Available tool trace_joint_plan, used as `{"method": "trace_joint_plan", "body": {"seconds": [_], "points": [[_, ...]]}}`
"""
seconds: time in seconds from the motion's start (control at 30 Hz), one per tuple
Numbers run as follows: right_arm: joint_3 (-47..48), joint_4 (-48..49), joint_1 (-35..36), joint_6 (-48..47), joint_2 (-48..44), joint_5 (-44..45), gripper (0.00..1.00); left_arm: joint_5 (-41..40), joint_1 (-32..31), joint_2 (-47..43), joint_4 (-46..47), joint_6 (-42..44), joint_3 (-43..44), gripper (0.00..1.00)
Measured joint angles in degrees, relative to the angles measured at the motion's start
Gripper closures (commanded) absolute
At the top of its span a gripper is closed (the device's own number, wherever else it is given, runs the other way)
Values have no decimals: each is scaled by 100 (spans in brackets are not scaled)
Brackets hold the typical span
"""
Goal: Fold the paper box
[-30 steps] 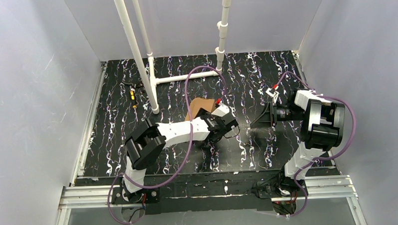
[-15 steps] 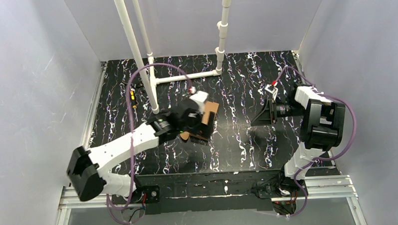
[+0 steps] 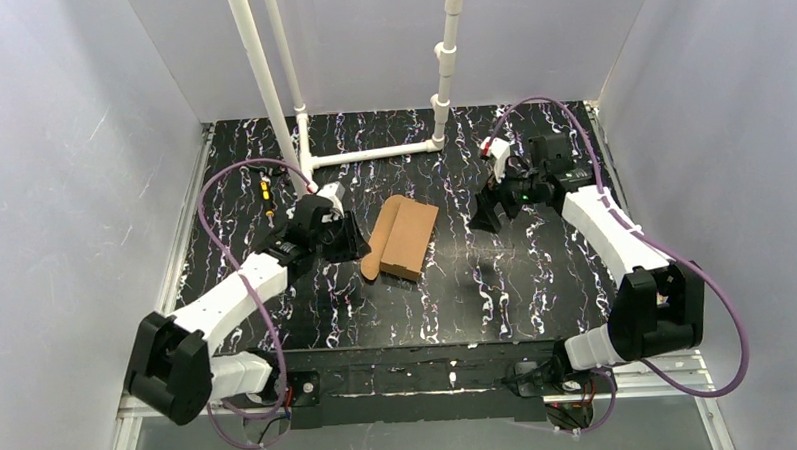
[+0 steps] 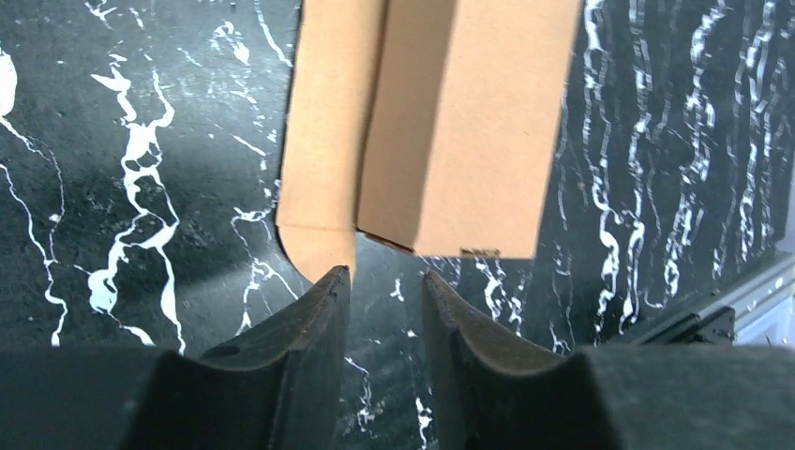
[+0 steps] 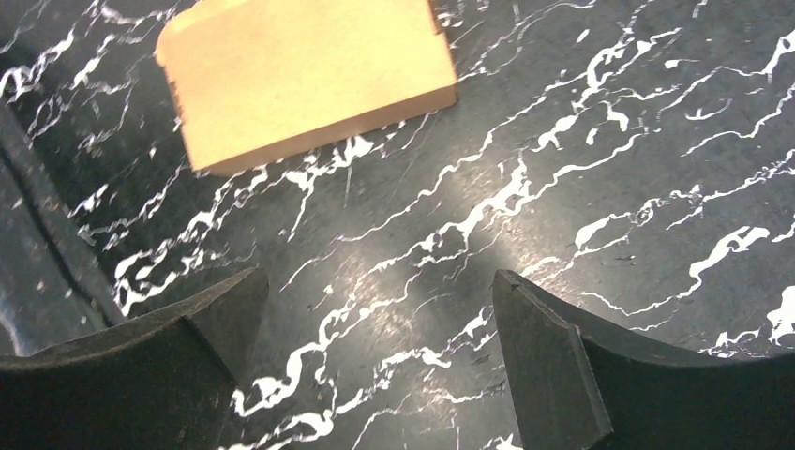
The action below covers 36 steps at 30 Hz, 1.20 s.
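Note:
The paper box [image 3: 405, 237] is a brown folded carton lying on the black marbled table, with a rounded flap [image 3: 377, 248] spread flat on its left. My left gripper [image 3: 349, 239] sits just left of it. In the left wrist view the carton [image 4: 464, 131] and its flap [image 4: 323, 150] lie just beyond the left gripper [image 4: 386, 279], whose jaws stand narrowly open on bare table. My right gripper [image 3: 488, 216] hovers to the right of the box, wide open. The right wrist view shows the box [image 5: 309, 75] ahead of the right gripper [image 5: 377, 281], which holds nothing.
A white pipe frame [image 3: 303, 138] stands at the back left with a crossbar [image 3: 372, 154] along the table. A yellow and black screwdriver lies at the far left. Grey walls close in three sides, and a metal rail [image 3: 420, 379] runs along the near edge.
My left gripper has drawn back to the left and narrowed its jaws. The box now lies flat. My right arm has reached out toward the back of the table.

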Motion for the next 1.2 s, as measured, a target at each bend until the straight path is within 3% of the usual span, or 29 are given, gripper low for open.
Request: {"method": "trace_joint_plan", "body": {"seconds": [0.2, 0.6, 0.83, 1.0, 1.2], "points": [[-739, 1246, -22, 765, 42, 101, 16, -46, 168, 1123, 203, -85, 273, 80], [-1370, 2017, 9, 1346, -114, 212, 33, 201, -212, 2304, 710, -417, 658, 83], [-1397, 2063, 9, 1401, -144, 352, 33, 260, -1145, 2695, 1108, -879, 750, 83], [-1429, 2024, 9, 1311, -297, 431, 31, 151, -1773, 3410, 1182, -1196, 1384, 82], [-1429, 1947, -28, 1038, -509, 319, 21, 149, -2173, 4059, 1410, -1342, 2192, 82]]}}
